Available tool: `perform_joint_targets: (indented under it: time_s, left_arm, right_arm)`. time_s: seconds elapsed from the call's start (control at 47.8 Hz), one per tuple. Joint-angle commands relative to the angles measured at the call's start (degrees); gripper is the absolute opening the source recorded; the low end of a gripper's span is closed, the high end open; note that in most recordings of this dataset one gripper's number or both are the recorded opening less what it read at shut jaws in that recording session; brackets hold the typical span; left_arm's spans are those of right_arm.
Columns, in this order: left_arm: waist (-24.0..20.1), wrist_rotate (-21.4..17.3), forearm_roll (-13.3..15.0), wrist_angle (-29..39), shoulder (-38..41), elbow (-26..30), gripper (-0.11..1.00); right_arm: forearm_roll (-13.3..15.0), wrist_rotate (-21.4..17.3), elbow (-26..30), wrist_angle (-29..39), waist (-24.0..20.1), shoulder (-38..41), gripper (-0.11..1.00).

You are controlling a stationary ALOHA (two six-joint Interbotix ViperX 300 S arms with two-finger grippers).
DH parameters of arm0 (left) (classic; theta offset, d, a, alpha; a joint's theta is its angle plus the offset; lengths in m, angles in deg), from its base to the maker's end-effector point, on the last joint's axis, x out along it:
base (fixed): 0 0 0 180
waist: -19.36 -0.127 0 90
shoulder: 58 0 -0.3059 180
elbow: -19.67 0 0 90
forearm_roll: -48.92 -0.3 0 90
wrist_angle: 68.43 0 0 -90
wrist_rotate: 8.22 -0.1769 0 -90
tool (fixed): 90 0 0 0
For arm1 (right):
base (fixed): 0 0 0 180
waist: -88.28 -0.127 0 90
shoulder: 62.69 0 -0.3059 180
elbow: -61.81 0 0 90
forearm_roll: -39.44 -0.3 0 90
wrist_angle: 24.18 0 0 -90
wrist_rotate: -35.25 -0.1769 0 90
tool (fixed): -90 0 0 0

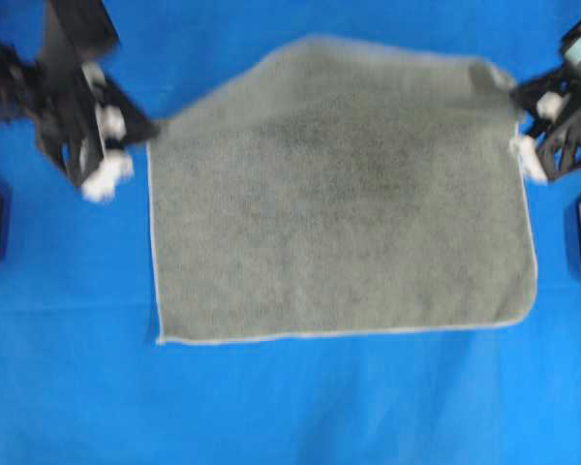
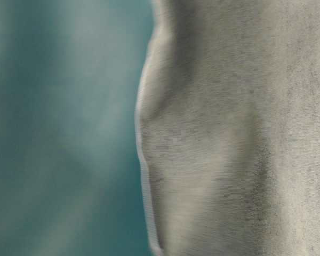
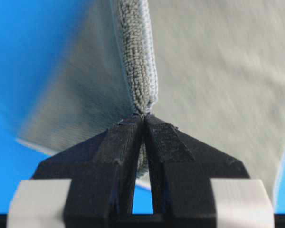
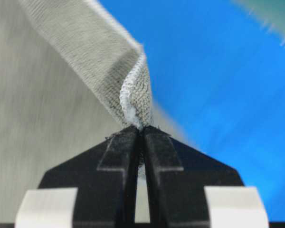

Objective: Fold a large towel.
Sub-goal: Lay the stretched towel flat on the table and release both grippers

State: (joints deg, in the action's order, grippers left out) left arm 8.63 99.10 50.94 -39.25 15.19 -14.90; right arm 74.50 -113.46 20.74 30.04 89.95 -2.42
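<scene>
A bright blue sheet (image 1: 68, 387) covers the worktop; the towel (image 1: 339, 223) lies on it, near edge flat, far corners raised.

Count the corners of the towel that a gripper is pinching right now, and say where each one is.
2. The left gripper is shut on the large towel at its far left corner; the right gripper is shut on its far right corner. Both near corners lie free on the blue sheet.

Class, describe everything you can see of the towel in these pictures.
The towel is a grey-green terry rectangle, fuzzy, edged with thin pale stitching. Its near part lies flat on the blue sheet; its far edge is lifted by two corners. The left gripper is shut on one corner, the right gripper on the other, each pinching a bunched fold. The table-level view shows only a hanging, blurred stretch of cloth and border.
</scene>
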Motion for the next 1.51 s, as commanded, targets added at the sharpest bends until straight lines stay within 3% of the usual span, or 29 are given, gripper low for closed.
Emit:
perform_joint_targets:
  time_s: [0.0, 0.209, 0.46, 0.649, 0.774, 1.234, 1.36, 1.485]
  left_arm:
    - [5.1, 1.7, 0.0, -3.5, 1.8, -1.6, 0.03]
    - [17.9, 4.7, 0.1, -12.0, 10.2, -3.2, 0.03]
    - [25.8, 9.4, 0.1, -12.8, 17.0, -0.1, 0.03]
    - [29.2, 14.7, 0.1, -13.0, 18.1, -0.6, 0.03]
    - [30.3, 17.9, 0.0, -13.4, 19.5, -0.1, 0.03]
    - [30.9, 18.2, -0.2, -13.4, 20.3, 0.8, 0.05]
    - [30.9, 17.5, -0.3, -13.1, 20.0, 1.6, 0.36]
    - [30.8, 15.3, -0.7, -11.9, 18.4, 3.0, 0.74]
  right_arm:
    - [-4.9, 0.6, -2.4, -0.6, -2.3, 1.1, 0.03]
    - [-13.7, -0.2, -7.5, -5.1, -10.9, 2.6, 0.03]
    - [-21.2, -1.1, -9.1, -10.8, -19.6, 2.9, 0.03]
    - [-22.6, -3.8, -10.1, -12.4, -25.4, 4.8, 0.03]
    - [-22.6, -5.4, -10.5, -13.5, -26.9, 5.8, 0.03]
    - [-22.6, -5.9, -10.9, -17.7, -27.0, 7.1, 0.03]
    - [-22.6, -5.8, -10.5, -17.6, -27.0, 7.1, 0.07]
    - [-21.6, -5.1, -9.1, -13.4, -27.2, 6.6, 0.45]
